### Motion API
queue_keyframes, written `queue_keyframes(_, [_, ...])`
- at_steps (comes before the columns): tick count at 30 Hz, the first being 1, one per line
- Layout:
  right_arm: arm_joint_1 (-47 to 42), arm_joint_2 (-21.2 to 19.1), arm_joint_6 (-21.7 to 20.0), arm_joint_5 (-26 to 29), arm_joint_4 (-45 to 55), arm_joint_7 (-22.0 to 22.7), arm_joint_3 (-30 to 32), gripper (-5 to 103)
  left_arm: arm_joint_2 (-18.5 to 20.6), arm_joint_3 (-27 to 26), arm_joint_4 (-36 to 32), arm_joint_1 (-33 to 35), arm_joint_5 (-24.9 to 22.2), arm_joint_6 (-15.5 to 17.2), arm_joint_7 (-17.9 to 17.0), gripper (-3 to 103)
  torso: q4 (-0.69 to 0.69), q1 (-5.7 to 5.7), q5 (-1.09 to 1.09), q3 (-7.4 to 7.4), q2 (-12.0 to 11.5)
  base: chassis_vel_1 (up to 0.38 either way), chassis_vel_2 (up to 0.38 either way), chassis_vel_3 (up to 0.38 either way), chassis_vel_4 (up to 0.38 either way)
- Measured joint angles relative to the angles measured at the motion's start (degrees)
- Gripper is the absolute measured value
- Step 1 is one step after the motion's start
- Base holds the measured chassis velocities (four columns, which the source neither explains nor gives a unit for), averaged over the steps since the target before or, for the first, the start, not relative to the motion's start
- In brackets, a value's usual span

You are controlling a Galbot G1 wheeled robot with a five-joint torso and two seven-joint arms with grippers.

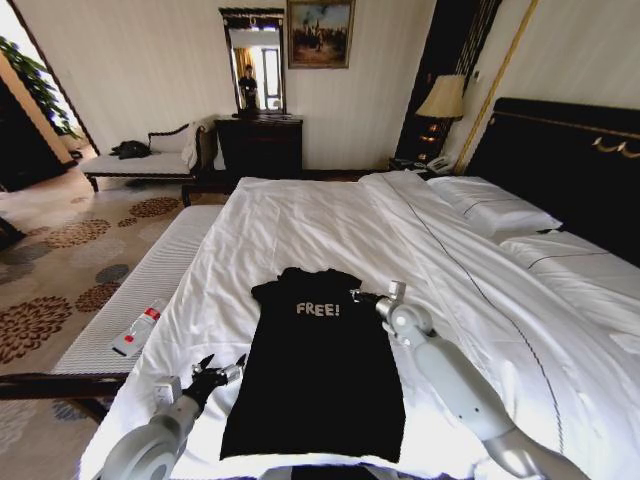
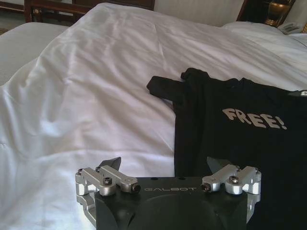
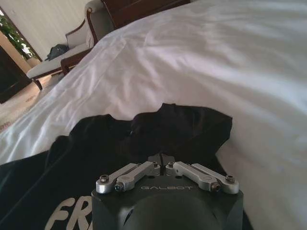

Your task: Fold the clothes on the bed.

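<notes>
Right now the black T-shirt [image 1: 318, 365] lies flat, chest up w/ "FREE!" showing, on the white duvet of the bed [image 1: 330, 225], near the long side edge closest to the robot. Its long axis runs away from the robot: hem nearest the base, collar pointing up the mattress toward the middle of the bed, w/ the pillows [image 1: 495, 212] and headboard [image 1: 575, 160] off to the right. The right gripper [image 1: 362, 296] is at the shirt's right shoulder, level w/ the lettering; in the right wrist view its fingers [image 3: 161, 159] are drawn together on a dark bunch of cloth at the sleeve/shoulder, so it looks clamped on the T-shirt [image 3: 158, 132], though exactly how much fabric is caught I can't tell. The left gripper [image 1: 222, 368] sits low over the sheet just beside the shirt's left edge, about mid-length, fingers spread apart and holding nothing; in the left wrist view the gap between its fingers straddles the garment's left border, T-shirt [image 2: 240, 143] ahead and to one side, left sleeve farther up toward the collar. Judgement: the right arm is the nearer one for the collar end, the left for the side seam and hem. Any fold probably turns on that axis, i.e. carrying the pinched shoulder across or down along the shirt's length, and the fabric is soft so a one-corner lift would likely drag the rest.
</notes>
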Motion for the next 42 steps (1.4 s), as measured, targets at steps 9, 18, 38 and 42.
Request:
queue_keyframes(9, [4.7,6.1,1.1,-0.6,-6.1,1.8,-2.1,0,-0.3,-0.1,0.0,0.2,0.0,-0.2,0.1,100,0.02,0.00,0.00,0.00,0.0,0.000,0.000,0.000,0.000])
queue_keyframes(18, [1.1,4.0,1.3,-3.5,-5.1,-0.1,-2.5,8,-0.9,-0.1,0.2,0.4,0.4,-0.4,0.3,100,-0.01,0.01,0.01,0.00,0.0,0.000,0.000,0.000,0.000])
queue_keyframes(38, [-8.4,-1.8,5.3,-0.3,6.5,0.2,7.4,78,-0.9,0.5,2.4,-6.8,-3.0,-0.6,0.1,100,0.01,0.00,0.01,0.00,0.0,0.000,0.000,0.000,0.000])
queue_keyframes(42, [-11.8,-4.3,5.8,-0.4,9.0,1.1,11.2,93,-0.6,1.5,6.7,-15.3,-9.8,-0.7,-0.3,100,-0.01,0.00,0.01,0.00,0.0,0.000,0.000,0.000,0.000])
